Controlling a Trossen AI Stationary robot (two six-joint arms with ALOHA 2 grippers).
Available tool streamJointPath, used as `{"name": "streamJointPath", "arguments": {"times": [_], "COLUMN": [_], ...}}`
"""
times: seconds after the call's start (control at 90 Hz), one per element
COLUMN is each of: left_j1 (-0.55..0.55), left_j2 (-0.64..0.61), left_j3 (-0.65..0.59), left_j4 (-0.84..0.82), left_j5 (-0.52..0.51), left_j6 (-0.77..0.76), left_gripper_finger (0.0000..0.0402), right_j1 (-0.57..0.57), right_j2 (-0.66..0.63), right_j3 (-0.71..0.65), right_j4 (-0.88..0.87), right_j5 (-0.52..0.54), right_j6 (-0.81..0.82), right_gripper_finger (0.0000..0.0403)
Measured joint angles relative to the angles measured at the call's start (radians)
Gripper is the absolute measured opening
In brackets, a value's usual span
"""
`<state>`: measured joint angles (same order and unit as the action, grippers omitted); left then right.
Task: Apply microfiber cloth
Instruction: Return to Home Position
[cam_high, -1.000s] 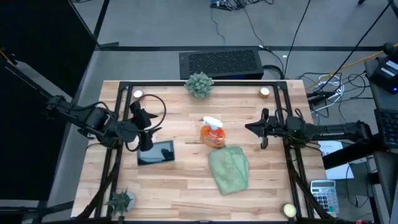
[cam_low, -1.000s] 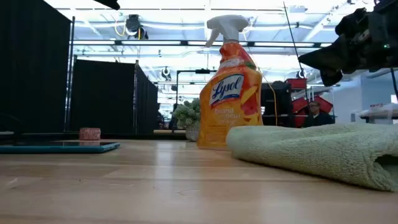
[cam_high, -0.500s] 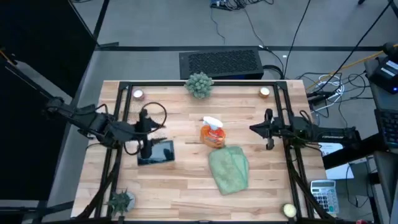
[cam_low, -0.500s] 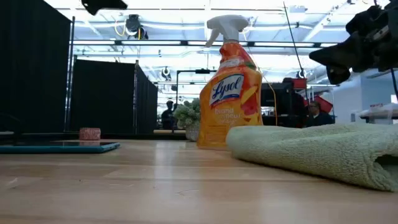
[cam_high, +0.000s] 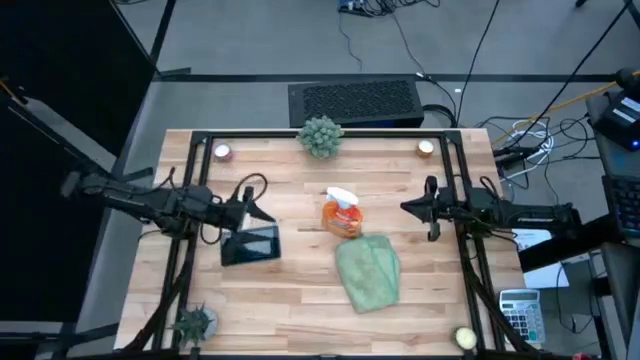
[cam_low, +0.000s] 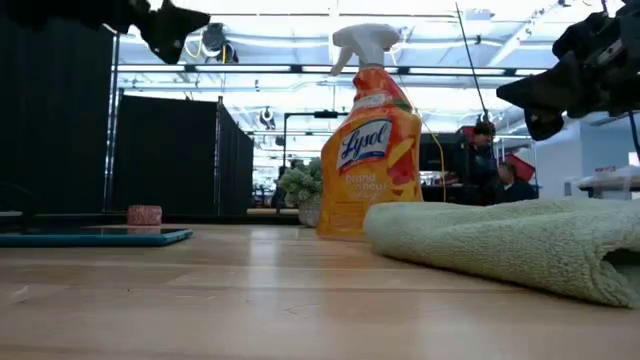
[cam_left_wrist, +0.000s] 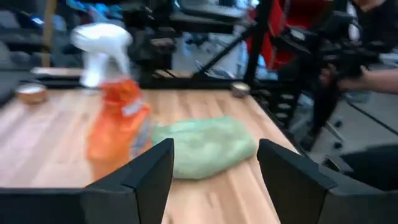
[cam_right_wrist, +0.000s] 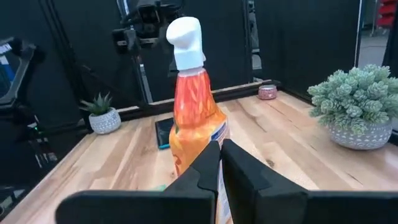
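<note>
Presently, microfiber cloth is lying loose between left gripper, jaws apart, and right gripper, jaws together, both hovering empty since wiping seems finished.

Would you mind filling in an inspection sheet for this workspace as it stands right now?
Surface: wooden table, no spill visible.
Job's things: green cloth lies loose near the middle, just beside the upright spray bottle; tablet lies flat on the left side.
Clutter: large plant at the back edge, small plant at the front left corner, left candle and right candle at the back.
Grippers: left gripper open, empty, raised by the tablet; right gripper shut, empty, raised on the right.
Cables: loose cables on the floor, back right.
Surroundings: black case behind the table; people in the room beyond.
</note>
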<state>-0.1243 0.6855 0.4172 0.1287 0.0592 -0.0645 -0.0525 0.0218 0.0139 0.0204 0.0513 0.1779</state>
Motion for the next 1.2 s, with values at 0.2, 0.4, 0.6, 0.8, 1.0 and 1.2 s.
{"name": "streamJointPath", "arguments": {"times": [0.2,0.4,0.6,0.8,1.0,1.2], "left_j1": [0.043,0.046,0.046,0.046,0.046,0.046], "left_j2": [-0.153,-0.318,-0.431,-0.529,-0.623,-0.686], "left_j3": [-0.121,-0.219,-0.301,-0.368,-0.382,-0.381], "left_j4": [0.038,0.075,0.078,0.067,-0.116,-0.176], "left_j5": [-0.06,-0.117,-0.139,-0.152,-0.194,-0.203], "left_j6": [0.017,0.002,-0.02,-0.033,-0.043,-0.049], "left_gripper_finger": [0.0217,0.0217,0.0217,0.0217,0.0217,0.0217], "right_j1": [0.0,0.0,0.0,0.0,0.0,0.0], "right_j2": [0.0,0.0,0.0,0.0,0.0,0.0], "right_j3": [0.0,0.0,0.0,0.0,0.0,0.0], "right_j4": [0.0,0.001,0.002,0.003,0.005,0.006], "right_j5": [0.0,0.0,0.0,0.0,0.0,0.0], "right_j6": [0.001,0.001,0.001,0.001,0.001,0.001], "right_gripper_finger": [0.0,0.0,0.0,0.0,0.0,0.0]}}
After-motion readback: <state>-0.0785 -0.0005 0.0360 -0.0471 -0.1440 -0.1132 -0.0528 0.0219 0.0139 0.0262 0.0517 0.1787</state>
